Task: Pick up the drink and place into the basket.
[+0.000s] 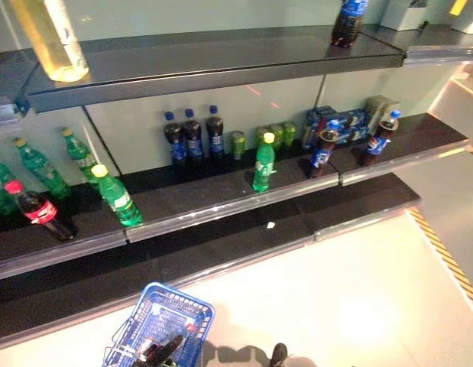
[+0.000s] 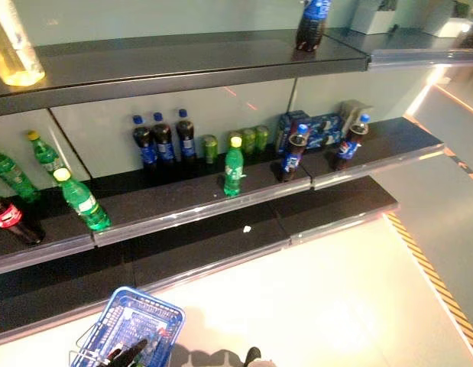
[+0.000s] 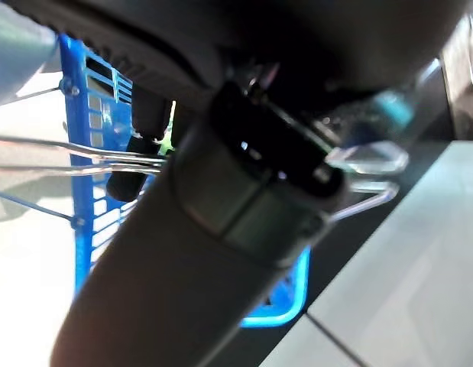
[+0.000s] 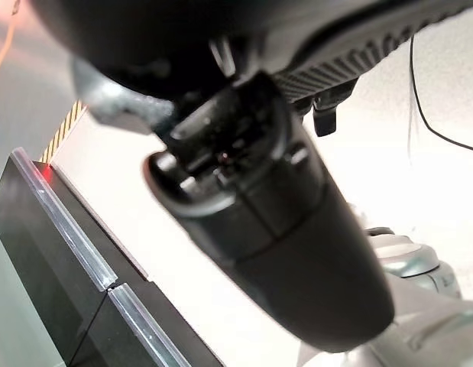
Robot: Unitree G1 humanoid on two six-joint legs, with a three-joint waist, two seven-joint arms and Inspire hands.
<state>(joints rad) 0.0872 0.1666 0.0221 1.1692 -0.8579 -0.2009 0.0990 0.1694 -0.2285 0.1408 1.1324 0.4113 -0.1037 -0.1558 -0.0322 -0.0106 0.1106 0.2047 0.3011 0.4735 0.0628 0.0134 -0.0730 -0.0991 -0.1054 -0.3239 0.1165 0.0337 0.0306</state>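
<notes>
Green bottle [image 1: 264, 164] upright at the middle shelf's [image 1: 221, 200] front edge, likely rigid, smooth, best gripped mid-body; left robot hand [image 1: 161, 352] curled round the basket [image 1: 171, 310] handle; right robot hand's [image 4: 282, 199] fingers cannot be told.

The basket [image 1: 163, 325] is held by the left robot hand in front of the shelf [image 1: 221, 200]. On that shelf, a bottle [image 1: 264, 163] stands near the front edge; three bottles [image 1: 193, 136] stand behind it to its left, cans [image 1: 270, 136] directly behind.
</notes>
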